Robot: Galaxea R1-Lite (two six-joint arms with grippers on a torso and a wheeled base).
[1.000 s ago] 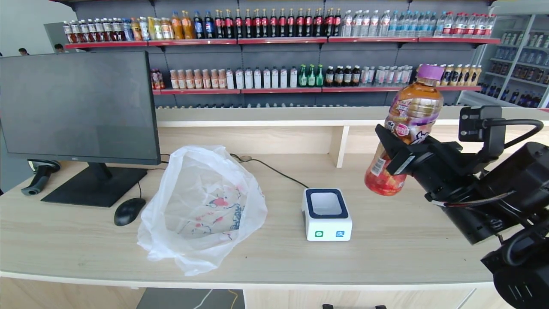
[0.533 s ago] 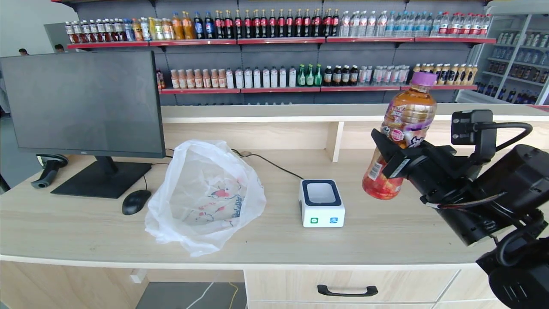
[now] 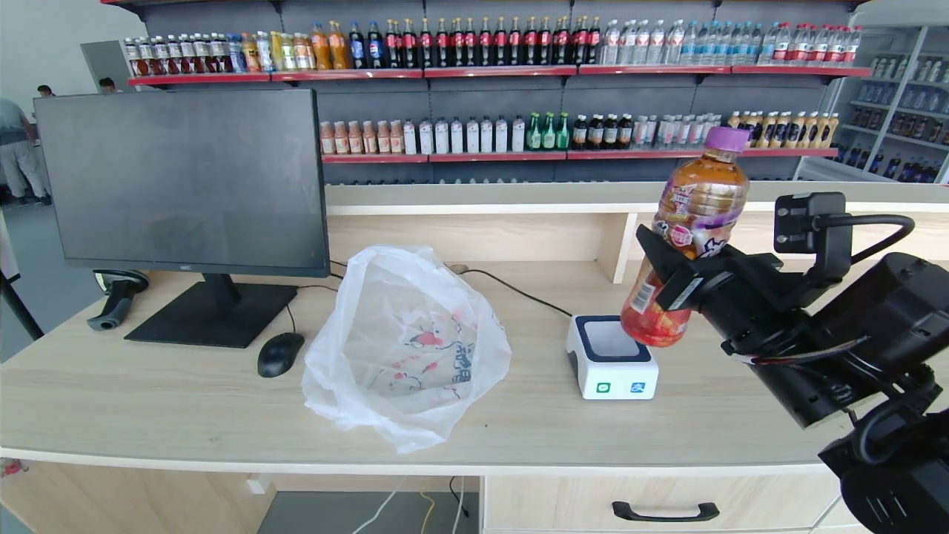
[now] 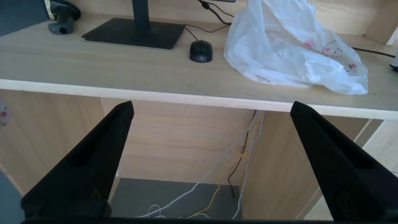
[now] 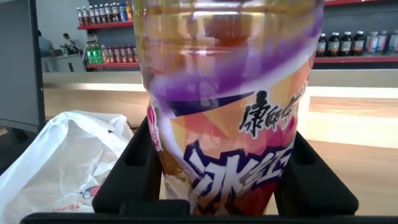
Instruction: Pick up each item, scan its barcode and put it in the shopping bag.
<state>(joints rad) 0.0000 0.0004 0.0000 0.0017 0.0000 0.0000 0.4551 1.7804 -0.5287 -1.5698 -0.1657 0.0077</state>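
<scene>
Bottle with a purple cap and amber drink hangs in the air at the right, clamped round its middle by the right pincer, whose fingers press on either side of the label. It leans a little, cap uppermost and tipped to the right, and a white barcode patch on its lower side faces left. In the head view its base overlaps the far right corner of the scanner, a small white box with a dark-framed window that sits on the worktop. How high the base is above the scanner cannot be told.

A crumpled white bag lies left of the scanner, its mouth upward. Farther left are a mouse, a dark monitor and a hand scanner.

The left pincer is low before the worktop's front edge, fingers spread wide with nothing between them.
</scene>
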